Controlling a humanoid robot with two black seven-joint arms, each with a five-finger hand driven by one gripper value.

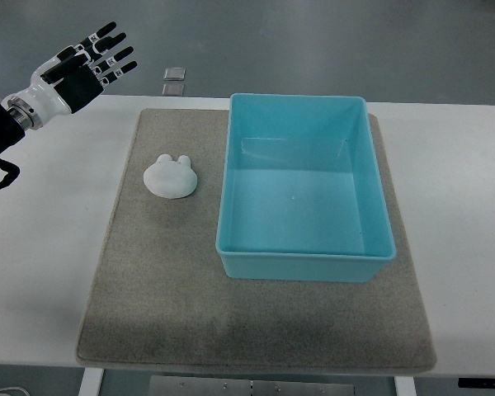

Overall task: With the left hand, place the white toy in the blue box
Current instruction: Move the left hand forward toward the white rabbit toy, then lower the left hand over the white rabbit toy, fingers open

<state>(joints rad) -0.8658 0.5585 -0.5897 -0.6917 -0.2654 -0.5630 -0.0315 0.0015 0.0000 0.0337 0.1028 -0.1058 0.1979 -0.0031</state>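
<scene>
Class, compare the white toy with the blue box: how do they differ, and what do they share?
The white toy is small, rounded and solid; the blue box is far larger, rectangular and open-topped. The toy lies to the left of the box, apart from it. Both rest on the grey mat, untouched.

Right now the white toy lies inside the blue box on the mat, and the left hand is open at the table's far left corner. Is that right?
Not quite. The top view shows the white toy lying on the mat beside the blue box, to its left, not inside; the box holds nothing. The rest stands: the left hand is open at the table's far left corner.
</scene>
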